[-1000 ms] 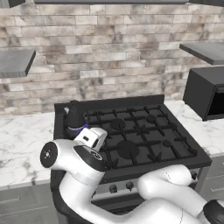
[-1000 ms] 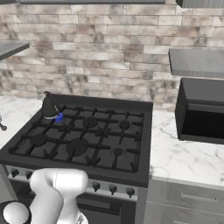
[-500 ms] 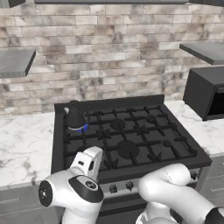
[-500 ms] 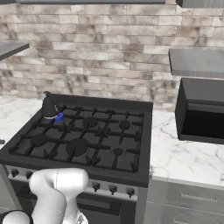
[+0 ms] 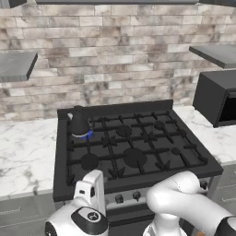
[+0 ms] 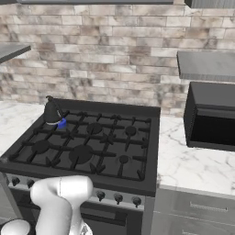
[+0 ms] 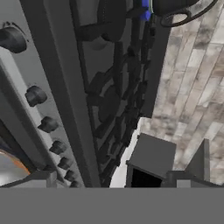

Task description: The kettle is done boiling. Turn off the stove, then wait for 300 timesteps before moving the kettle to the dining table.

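The kettle (image 5: 78,122) (image 6: 52,111), small and dark, stands on the back-left burner of the black stove (image 5: 133,152) (image 6: 92,147), with a blue flame (image 5: 89,135) (image 6: 62,123) at its base. In the rolled hand view the kettle (image 7: 175,6) is at the top edge and a row of stove knobs (image 7: 35,95) runs down the silver front panel. My gripper (image 7: 116,181) is open with nothing between its fingers, low in front of the stove's left front and facing that panel. My white arm (image 5: 92,189) hangs before the front edge. The dining table is out of view.
A black microwave (image 5: 216,97) (image 6: 213,114) sits on the marble counter (image 6: 193,160) right of the stove. More marble counter (image 5: 25,152) lies to the left. Grey shelves (image 5: 16,64) hang on the brick wall. Drawers (image 6: 197,211) sit under the right counter.
My arm has come down from over the stove's front-left burners to in front of the knob panel. Kettle and flame are unchanged, and the gripper stayed open.
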You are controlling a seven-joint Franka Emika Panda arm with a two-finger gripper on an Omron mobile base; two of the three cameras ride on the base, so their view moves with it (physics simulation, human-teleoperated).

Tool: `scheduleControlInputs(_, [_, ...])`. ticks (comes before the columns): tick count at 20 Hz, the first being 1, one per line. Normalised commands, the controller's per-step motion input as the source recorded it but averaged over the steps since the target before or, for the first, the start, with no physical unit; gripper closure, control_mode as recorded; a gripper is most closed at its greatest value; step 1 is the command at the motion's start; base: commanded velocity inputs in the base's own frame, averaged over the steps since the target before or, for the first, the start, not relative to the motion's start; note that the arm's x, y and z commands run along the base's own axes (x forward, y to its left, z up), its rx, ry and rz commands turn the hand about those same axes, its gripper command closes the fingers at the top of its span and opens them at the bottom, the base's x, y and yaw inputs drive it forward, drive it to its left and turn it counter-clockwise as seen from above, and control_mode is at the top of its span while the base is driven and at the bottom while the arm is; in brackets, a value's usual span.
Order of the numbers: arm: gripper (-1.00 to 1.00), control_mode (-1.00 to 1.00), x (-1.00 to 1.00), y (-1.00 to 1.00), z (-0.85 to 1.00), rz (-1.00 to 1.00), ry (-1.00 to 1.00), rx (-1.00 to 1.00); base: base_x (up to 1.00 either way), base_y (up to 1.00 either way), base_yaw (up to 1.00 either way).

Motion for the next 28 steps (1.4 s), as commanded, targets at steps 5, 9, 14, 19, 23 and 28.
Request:
scheduleControlInputs(5, [-1.0,-1.0,0.0,0.0,-0.27,0.09,0.04,-0.24,0.0,0.0,0.0])
scheduleControlInputs(9, [-1.0,-1.0,-0.01,0.0,-0.28,0.1,0.03,-0.23,0.0,0.0,0.0])
scheduleControlInputs(14, [-1.0,-1.0,-0.05,0.0,-0.31,0.08,0.03,-0.22,0.0,0.0,0.0])
scheduleControlInputs(19, [-1.0,-1.0,-0.02,0.0,-0.36,0.1,0.03,-0.21,0.0,0.0,0.0])
scheduleControlInputs(23, [-1.0,-1.0,0.0,0.0,-0.26,0.08,0.02,-0.11,0.0,0.0,0.0])
scheduleControlInputs(28, [-1.0,-1.0,0.01,-0.07,-0.13,0.07,0.03,-0.03,0.0,0.0,0.0])
